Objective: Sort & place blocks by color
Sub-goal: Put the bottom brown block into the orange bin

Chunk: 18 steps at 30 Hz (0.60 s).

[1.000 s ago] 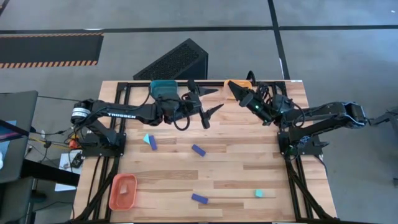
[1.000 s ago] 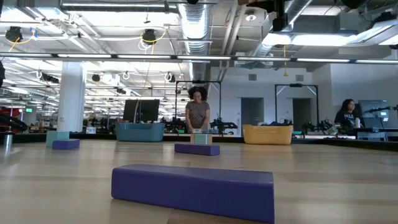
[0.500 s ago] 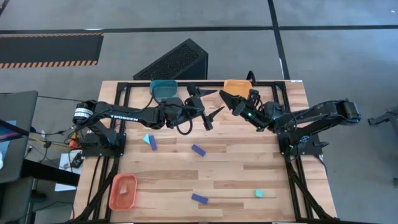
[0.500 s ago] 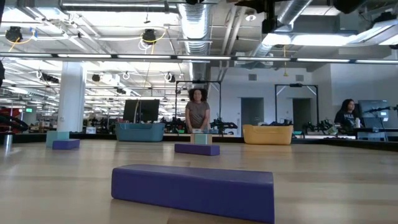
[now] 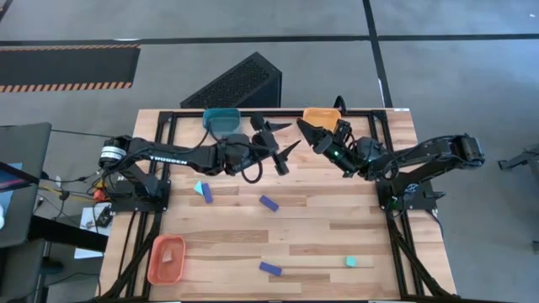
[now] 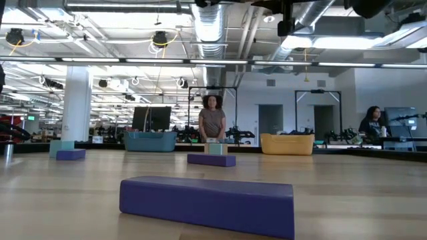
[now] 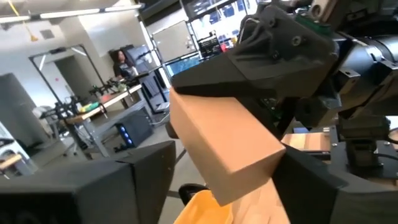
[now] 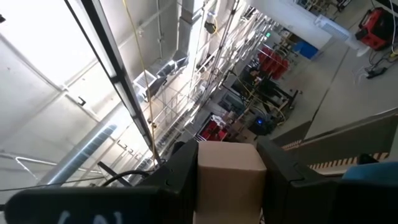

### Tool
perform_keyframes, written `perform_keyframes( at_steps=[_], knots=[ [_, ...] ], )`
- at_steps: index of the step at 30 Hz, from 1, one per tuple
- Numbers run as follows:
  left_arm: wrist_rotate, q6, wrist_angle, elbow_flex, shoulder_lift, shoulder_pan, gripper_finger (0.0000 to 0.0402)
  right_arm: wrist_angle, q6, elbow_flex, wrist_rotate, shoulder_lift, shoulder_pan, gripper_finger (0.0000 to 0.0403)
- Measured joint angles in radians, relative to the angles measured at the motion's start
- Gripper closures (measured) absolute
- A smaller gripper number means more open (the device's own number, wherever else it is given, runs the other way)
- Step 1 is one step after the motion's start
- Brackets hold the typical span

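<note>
My right gripper is shut on a pale tan block, held above the table's far middle. My left gripper is open and faces it; in the left wrist view its two fingers stand on either side of the block's free end. On the table lie three dark blue bars and two cyan chunks. The nearest blue bar also shows in the low view. My right gripper pinches two opposite sides of the tan block between its two fingers, coming from the table's right. The block's free end sticks out past the fingertips toward my left gripper. It is lifted clear of the table. My left gripper: I cannot tell whether its fingers touch the block.
A teal tray and a yellow tray stand at the far edge. An orange tray with a tan piece in it stands at the near left. Two people are in the room behind the table.
My right gripper has gone toward the table's left with the tan block, up to my left gripper. My left gripper has turned a little and dipped slightly. The blocks on the table have stayed put.
</note>
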Motion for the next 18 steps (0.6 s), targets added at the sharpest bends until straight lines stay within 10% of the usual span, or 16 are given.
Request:
perform_keyframes(
  at_steps=[11, 18],
  knots=[
    [-0.021, 0.052, 0.037, -0.001, 0.0, 0.017, 0.0294, 0.006, -0.004, 0.002, 0.013, -0.004, -0.002, 0.0265],
    [-0.033, 0.082, 0.049, 0.0, -0.004, 0.036, 0.0297, -0.02, -0.052, -0.003, -0.026, 0.003, -0.017, 0.0197]
  ],
)
